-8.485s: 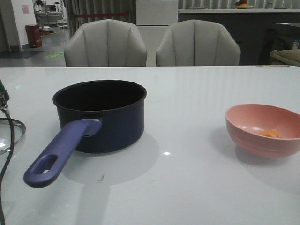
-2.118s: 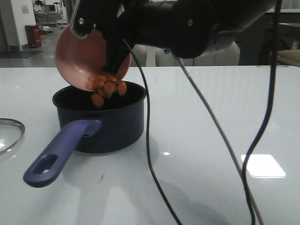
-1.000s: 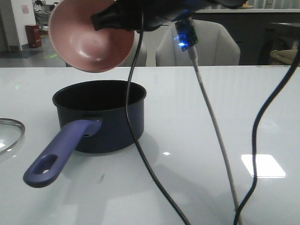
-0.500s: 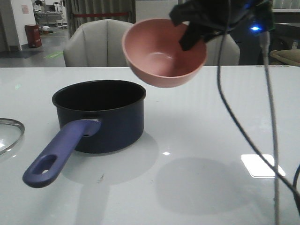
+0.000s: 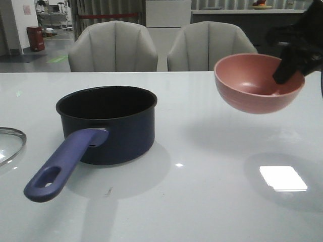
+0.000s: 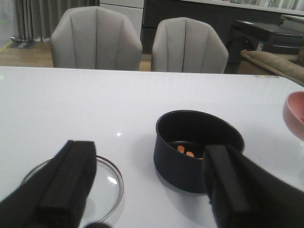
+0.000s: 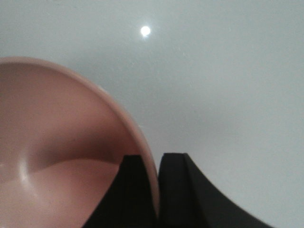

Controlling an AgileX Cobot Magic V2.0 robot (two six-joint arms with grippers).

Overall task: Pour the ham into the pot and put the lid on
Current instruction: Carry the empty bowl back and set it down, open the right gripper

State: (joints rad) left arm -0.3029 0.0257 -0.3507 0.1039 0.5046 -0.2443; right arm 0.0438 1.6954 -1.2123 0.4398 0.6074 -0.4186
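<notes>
Overhead light glare on glossy white table (image 5: 212,201) | grey chairs (image 5: 113,46) behind

The lid (image 5: 10,143) runs off the front view's left edge; the pot (image 6: 197,149) wall hides most of the ham (image 6: 185,151); the right hand (image 5: 291,63) is cropped at the frame's edge.

Navy pot (image 5: 113,126) with purple-blue handle (image 5: 63,164), orange ham (image 6: 185,151) inside; pink bowl (image 5: 255,85); glossy white worktop (image 5: 202,201)
</notes>
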